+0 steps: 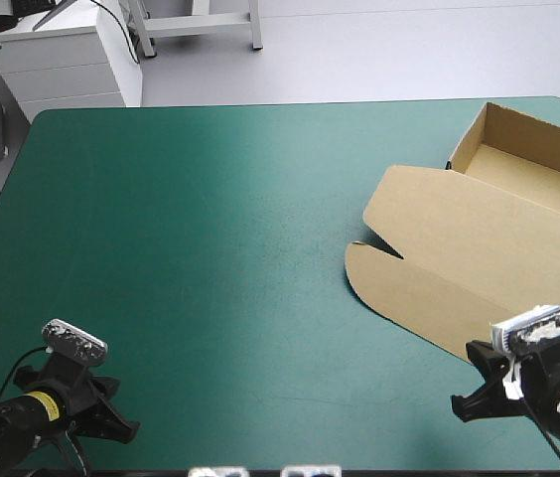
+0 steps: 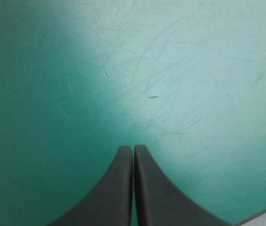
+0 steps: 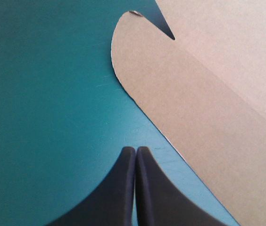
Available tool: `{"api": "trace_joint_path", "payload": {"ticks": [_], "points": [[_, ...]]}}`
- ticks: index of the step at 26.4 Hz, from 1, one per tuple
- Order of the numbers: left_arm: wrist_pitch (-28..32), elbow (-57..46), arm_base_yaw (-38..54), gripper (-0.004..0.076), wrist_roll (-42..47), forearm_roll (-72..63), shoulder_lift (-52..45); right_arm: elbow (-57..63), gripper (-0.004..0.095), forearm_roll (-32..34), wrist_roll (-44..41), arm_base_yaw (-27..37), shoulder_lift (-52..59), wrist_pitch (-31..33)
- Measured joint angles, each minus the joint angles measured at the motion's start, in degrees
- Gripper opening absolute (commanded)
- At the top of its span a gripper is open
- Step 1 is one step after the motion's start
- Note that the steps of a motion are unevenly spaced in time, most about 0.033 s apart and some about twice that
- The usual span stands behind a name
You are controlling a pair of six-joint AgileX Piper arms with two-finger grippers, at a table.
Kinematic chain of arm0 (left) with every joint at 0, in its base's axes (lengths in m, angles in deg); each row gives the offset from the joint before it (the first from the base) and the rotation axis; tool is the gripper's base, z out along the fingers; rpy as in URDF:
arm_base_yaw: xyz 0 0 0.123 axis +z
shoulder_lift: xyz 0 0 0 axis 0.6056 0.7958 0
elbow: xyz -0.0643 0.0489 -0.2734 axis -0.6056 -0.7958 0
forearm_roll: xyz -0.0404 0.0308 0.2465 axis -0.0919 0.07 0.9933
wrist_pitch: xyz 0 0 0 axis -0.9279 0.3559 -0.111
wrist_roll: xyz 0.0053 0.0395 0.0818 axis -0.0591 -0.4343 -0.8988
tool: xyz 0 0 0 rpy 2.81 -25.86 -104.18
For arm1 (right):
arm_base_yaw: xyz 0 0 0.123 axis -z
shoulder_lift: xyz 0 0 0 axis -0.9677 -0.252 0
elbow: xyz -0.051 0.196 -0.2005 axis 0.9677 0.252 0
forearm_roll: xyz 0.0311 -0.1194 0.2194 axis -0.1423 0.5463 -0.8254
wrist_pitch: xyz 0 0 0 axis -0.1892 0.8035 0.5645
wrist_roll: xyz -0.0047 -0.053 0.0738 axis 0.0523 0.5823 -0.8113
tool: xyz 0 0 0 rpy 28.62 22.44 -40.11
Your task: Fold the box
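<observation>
The brown box [image 1: 479, 243] lies at the table's right side as an open tray [image 1: 533, 159] near the far right corner, its lid flat toward the front. The lid's rounded front flap [image 3: 180, 94] lies just ahead of and beside my right gripper [image 3: 135, 149], which is shut and empty over the teal-green cover, a little off the flap's edge. My right gripper [image 1: 484, 393] sits near the front right corner. My left gripper [image 2: 133, 148] is shut with nothing in it over bare cover, at the front left [image 1: 101, 402], far from the box.
The teal-green table [image 1: 210, 248] stretches bare between the two arms. Beyond the table's far left corner stands a white cabinet [image 1: 62, 55]. The tray's far wall reaches close to the table's right edge.
</observation>
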Motion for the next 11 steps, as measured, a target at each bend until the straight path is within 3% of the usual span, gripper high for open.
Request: {"api": "trace_joint_path", "payload": {"ticks": [11], "points": [[1.48, -3.61, 0.00, -0.0008, -0.17, -0.13, -0.02, 9.62, -0.0014, 0.19, 1.92, 0.00, 13.02, -2.22]]}}
